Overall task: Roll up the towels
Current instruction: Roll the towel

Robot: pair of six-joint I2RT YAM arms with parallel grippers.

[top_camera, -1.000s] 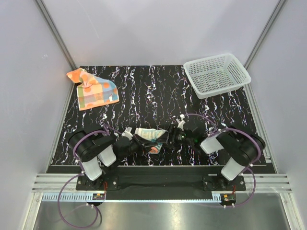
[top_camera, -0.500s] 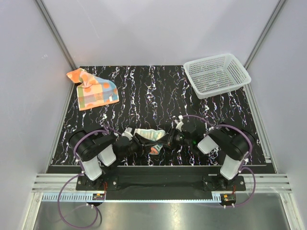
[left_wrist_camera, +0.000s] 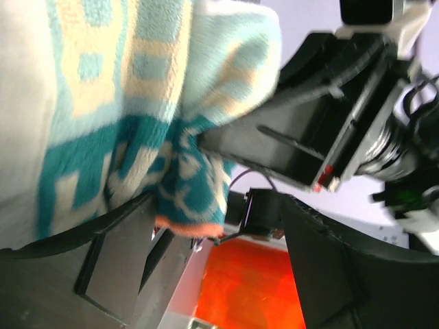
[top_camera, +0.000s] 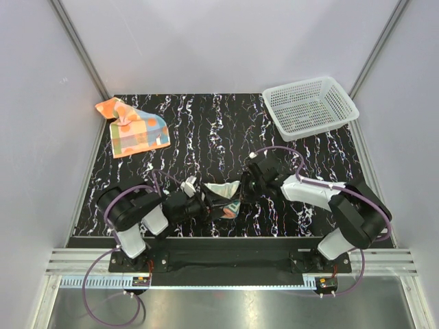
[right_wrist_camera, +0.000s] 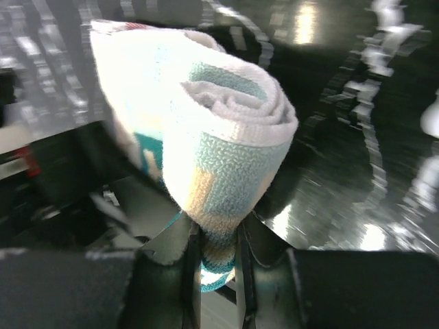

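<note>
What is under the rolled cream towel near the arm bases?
The right gripper pinches the cream towel by its right end, from above. Around it shows the black marbled table. The roll covers the spot below, so whether it touches the table cannot be told.

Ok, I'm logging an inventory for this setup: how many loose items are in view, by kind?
Towels: 2 (cream rolled terry towel with teal lettering, orange patchwork cloth towel)
Baskets: 1 (white plastic mesh basket)
Total: 3
</note>
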